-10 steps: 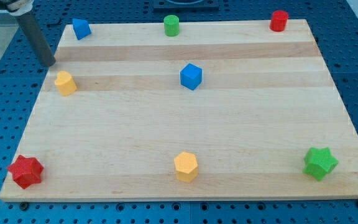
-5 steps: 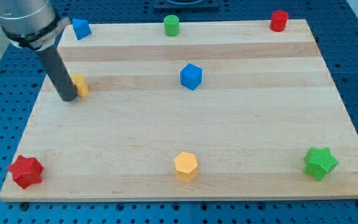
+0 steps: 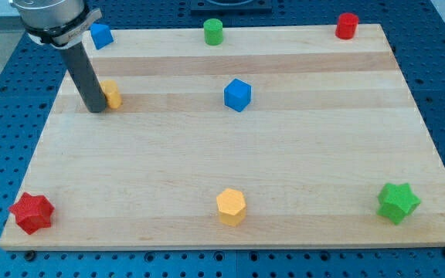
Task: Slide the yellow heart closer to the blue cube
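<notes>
The yellow heart lies on the wooden board at the view's upper left, partly hidden by my rod. My tip is against the heart's left side. The blue cube sits near the board's upper middle, well to the right of the heart.
A second blue block sits at the top left corner, a green cylinder at top middle, a red cylinder at top right. A red star is at bottom left, a yellow hexagon at bottom middle, a green star at bottom right.
My tip moved across from the board's left edge to the heart's left side and pushed it rightward, a short way toward the blue cube.
</notes>
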Motion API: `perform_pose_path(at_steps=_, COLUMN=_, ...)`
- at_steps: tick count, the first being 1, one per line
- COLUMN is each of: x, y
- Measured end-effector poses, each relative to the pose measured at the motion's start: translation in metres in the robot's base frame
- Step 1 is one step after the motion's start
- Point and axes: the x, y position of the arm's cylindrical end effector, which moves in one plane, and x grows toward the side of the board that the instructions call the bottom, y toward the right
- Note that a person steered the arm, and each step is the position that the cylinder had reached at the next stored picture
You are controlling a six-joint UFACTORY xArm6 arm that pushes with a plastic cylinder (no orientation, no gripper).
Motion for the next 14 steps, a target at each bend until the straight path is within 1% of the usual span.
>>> perform_pose_path(at_steps=2, x=-0.032, y=-0.004)
perform_pose_path(at_steps=3, x=-0.036, y=-0.001)
perform_pose_path(at_steps=4, x=-0.033, y=0.019)
perform_pose_path(at_steps=5, x=-0.039, y=0.013)
perform_pose_path(at_steps=7, x=-0.064, y=-0.041)
perform_pose_path(at_steps=8, x=-0.068, y=-0.037)
perform_pose_path(at_steps=9, x=-0.066, y=-0.015)
perform_pose_path(at_steps=11, x=-0.046, y=0.043)
perform_pose_path(at_steps=12, x=-0.043, y=0.069)
perform_pose_path(at_steps=13, x=-0.043, y=0.084)
perform_pose_path(at_steps=14, x=-0.061, y=0.073)
